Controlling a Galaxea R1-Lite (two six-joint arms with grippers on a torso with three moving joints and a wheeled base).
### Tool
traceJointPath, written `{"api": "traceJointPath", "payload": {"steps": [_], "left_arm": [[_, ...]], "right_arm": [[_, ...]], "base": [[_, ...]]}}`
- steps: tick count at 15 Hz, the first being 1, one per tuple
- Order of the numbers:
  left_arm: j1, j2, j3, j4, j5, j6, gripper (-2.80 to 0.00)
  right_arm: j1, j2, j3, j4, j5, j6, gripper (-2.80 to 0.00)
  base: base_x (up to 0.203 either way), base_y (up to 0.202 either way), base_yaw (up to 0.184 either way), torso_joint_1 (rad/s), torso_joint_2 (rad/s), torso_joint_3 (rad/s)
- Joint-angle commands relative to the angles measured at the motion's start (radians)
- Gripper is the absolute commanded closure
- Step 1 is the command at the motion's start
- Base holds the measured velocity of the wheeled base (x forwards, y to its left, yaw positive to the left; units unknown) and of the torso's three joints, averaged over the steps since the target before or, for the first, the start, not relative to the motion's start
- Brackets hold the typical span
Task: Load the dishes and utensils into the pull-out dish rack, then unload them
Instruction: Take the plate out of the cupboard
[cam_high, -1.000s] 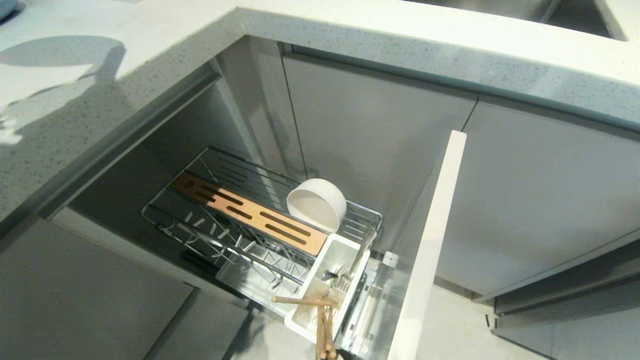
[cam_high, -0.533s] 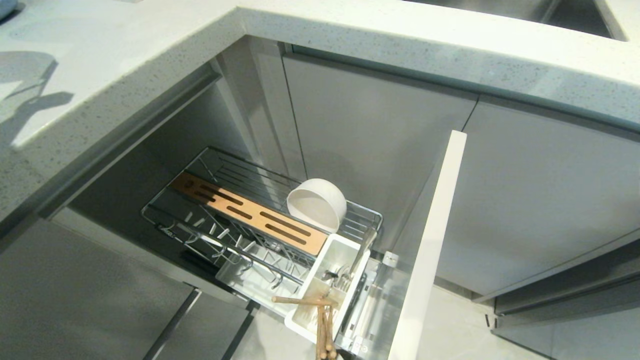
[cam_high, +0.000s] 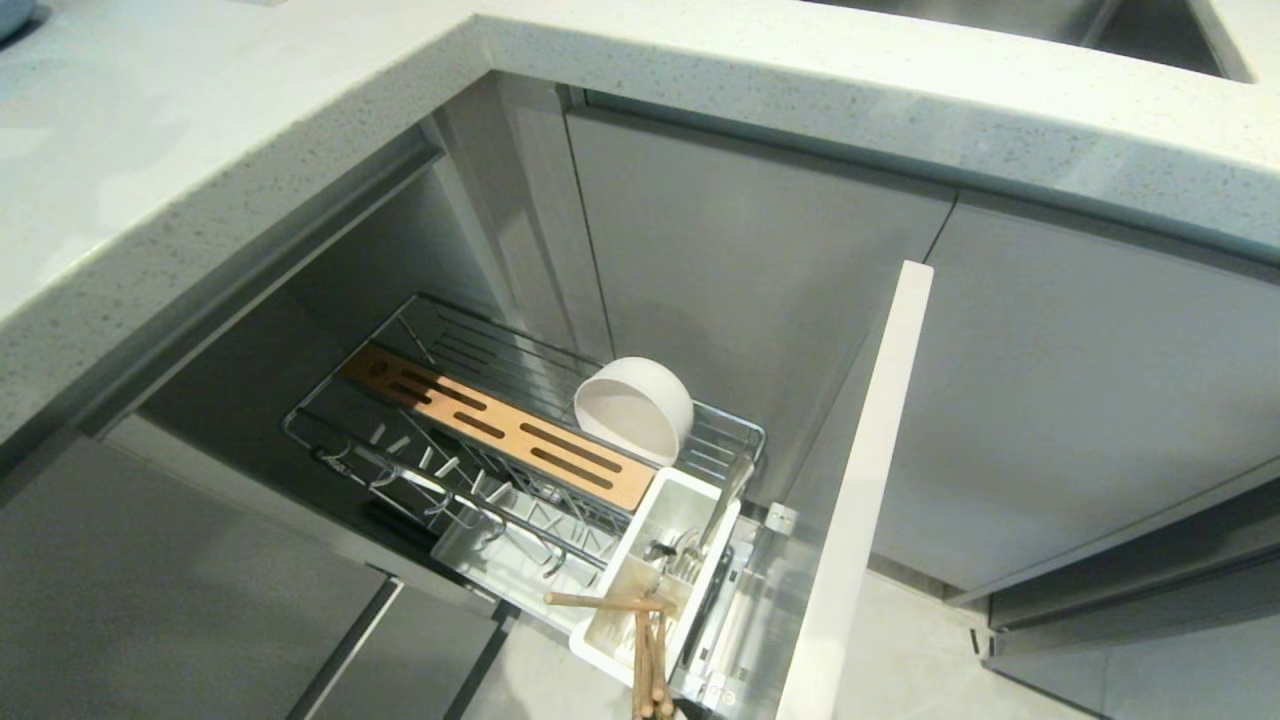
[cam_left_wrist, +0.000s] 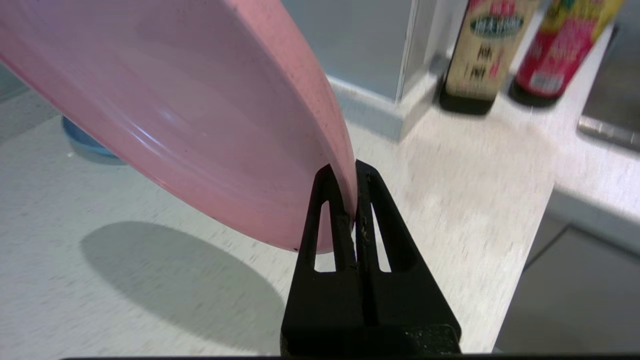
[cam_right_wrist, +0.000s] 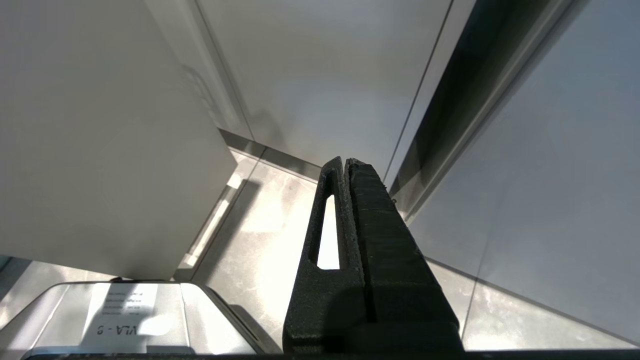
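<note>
In the left wrist view my left gripper (cam_left_wrist: 348, 172) is shut on the rim of the large pink plate (cam_left_wrist: 190, 115), which hangs tilted above the pale countertop (cam_left_wrist: 450, 210). Neither arm shows in the head view. Below the counter the pull-out dish rack (cam_high: 520, 440) stands drawn out. The cream-white bowl (cam_high: 632, 408) lies on its side at the rack's far edge. The wooden chopsticks (cam_high: 645, 640) and the metal spoon (cam_high: 715, 520) stand in the white cutlery tub (cam_high: 655, 570). My right gripper (cam_right_wrist: 346, 162) is shut on nothing, hanging low beside the cabinet fronts.
The rack's pale cabinet front (cam_high: 860, 480) juts out on the right of the rack. Two sauce bottles (cam_left_wrist: 487, 45) stand on the counter by the wall, and a blue dish (cam_left_wrist: 85, 142) shows behind the pink plate. A sink's edge (cam_left_wrist: 607, 132) lies beside the bottles.
The shadow on the countertop at the head view's left has slid off to the left and is gone. The rack, the bowl and the utensils have not moved.
</note>
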Motion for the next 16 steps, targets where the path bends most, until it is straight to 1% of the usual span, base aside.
{"api": "traceJointPath", "payload": {"steps": [1, 2, 3, 4, 5, 6, 8, 10, 13, 15, 16], "left_arm": [[0.064, -0.053, 0.003, 0.077, -0.044, 0.009, 0.00], [0.099, -0.067, 0.003, 0.123, -0.077, 0.018, 0.00], [0.151, -0.084, 0.003, 0.177, -0.130, 0.030, 0.00], [0.195, -0.105, 0.002, 0.247, -0.209, 0.041, 0.00], [0.215, -0.119, 0.000, 0.320, -0.251, 0.051, 0.00], [0.243, -0.128, -0.003, 0.386, -0.264, 0.067, 0.00], [0.281, -0.143, -0.004, 0.492, -0.268, 0.131, 0.00], [0.301, -0.152, -0.007, 0.616, -0.259, 0.193, 0.00], [0.317, -0.150, -0.034, 0.764, -0.215, 0.246, 0.00], [0.324, -0.149, -0.035, 0.830, -0.163, 0.285, 0.00], [0.328, -0.147, -0.035, 0.857, -0.152, 0.296, 0.00]], "right_arm": [[0.001, 0.000, 0.002, 0.000, 0.000, 0.000, 0.00], [0.001, 0.000, 0.002, 0.000, 0.000, 0.000, 0.00], [0.001, 0.000, 0.002, 0.000, 0.000, 0.000, 0.00], [0.001, 0.000, 0.002, 0.000, 0.000, 0.000, 0.00], [0.001, 0.000, 0.002, 0.000, 0.000, 0.000, 0.00], [0.001, 0.000, 0.002, 0.000, 0.000, 0.000, 0.00], [0.001, 0.000, 0.002, 0.000, 0.000, 0.000, 0.00], [0.001, 0.000, 0.002, 0.000, 0.000, 0.000, 0.00], [0.001, 0.000, 0.002, 0.000, 0.000, 0.000, 0.00], [0.001, 0.000, 0.002, 0.000, 0.000, 0.000, 0.00], [0.001, 0.000, 0.002, 0.000, 0.000, 0.000, 0.00]], "base": [[0.000, 0.000, 0.000, 0.000, 0.00, 0.000], [0.000, 0.000, 0.000, 0.000, 0.00, 0.000], [0.000, 0.000, 0.000, 0.000, 0.00, 0.000], [0.000, 0.000, 0.000, 0.000, 0.00, 0.000], [0.000, 0.000, 0.000, 0.000, 0.00, 0.000], [0.000, 0.000, 0.000, 0.000, 0.00, 0.000], [0.000, 0.000, 0.000, 0.000, 0.00, 0.000], [0.000, 0.000, 0.000, 0.000, 0.00, 0.000], [0.000, 0.000, 0.000, 0.000, 0.00, 0.000], [0.000, 0.000, 0.000, 0.000, 0.00, 0.000], [0.000, 0.000, 0.000, 0.000, 0.00, 0.000]]}}
